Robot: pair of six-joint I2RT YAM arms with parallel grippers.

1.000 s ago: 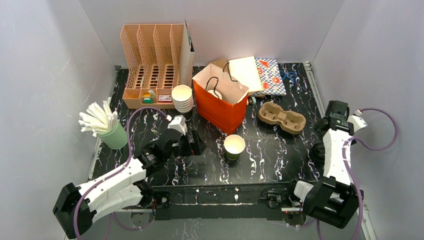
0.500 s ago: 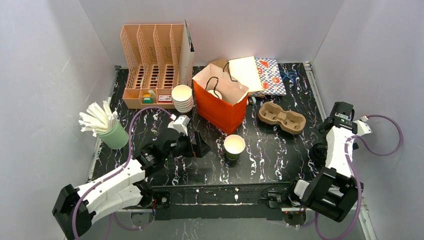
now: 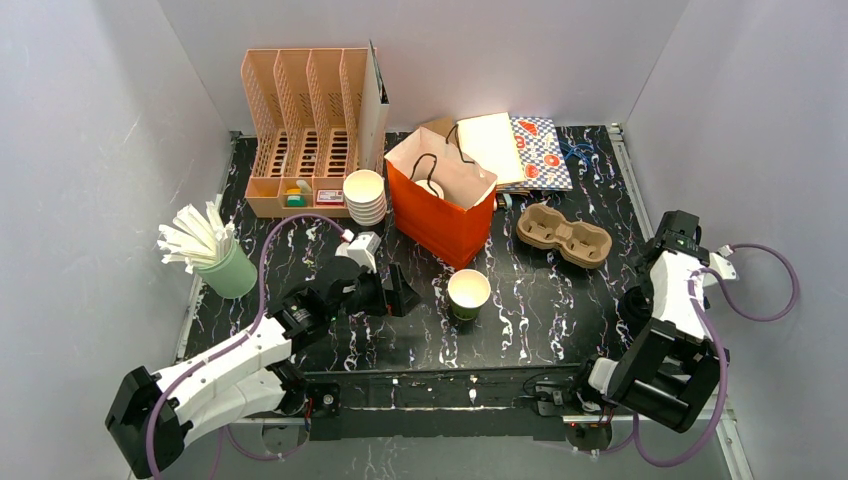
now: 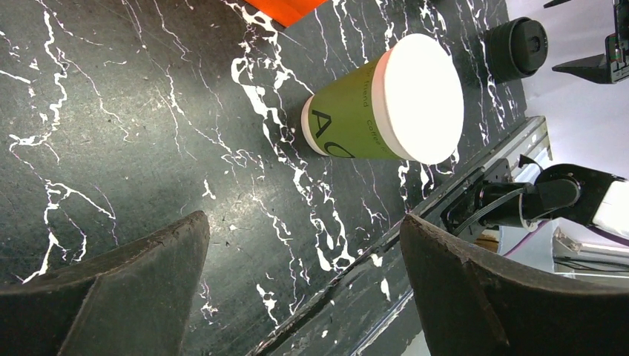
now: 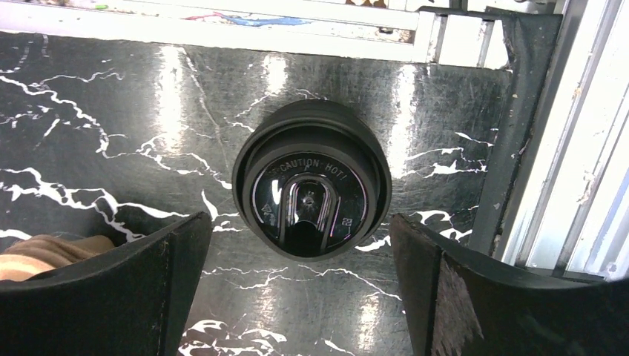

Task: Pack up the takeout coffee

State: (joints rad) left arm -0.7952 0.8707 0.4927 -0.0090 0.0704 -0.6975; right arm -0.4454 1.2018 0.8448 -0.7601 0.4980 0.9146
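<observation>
A green takeout cup without a lid (image 3: 468,292) stands near the table's middle front; in the left wrist view (image 4: 356,111) it is ahead of my fingers. My left gripper (image 3: 400,292) is open and empty (image 4: 303,219), a short way left of this cup. A stack of black cup lids stands near the right table edge and also shows in the left wrist view (image 4: 519,48). My right gripper (image 3: 640,298) is open above it, a finger on each side (image 5: 298,245), not touching. In the top view the arm mostly hides this stack.
An orange paper bag (image 3: 440,205) stands open behind the green cup. A cardboard two-cup carrier (image 3: 563,233) lies to its right. A stack of lidless white cups (image 3: 365,197), a peach organizer (image 3: 310,130), a green holder of white sticks (image 3: 215,255) and flat bags (image 3: 520,145) stand around.
My left gripper has moved a little right, toward the green cup. My right wrist has shifted and settled over the black lids. The cup and lids have not moved.
</observation>
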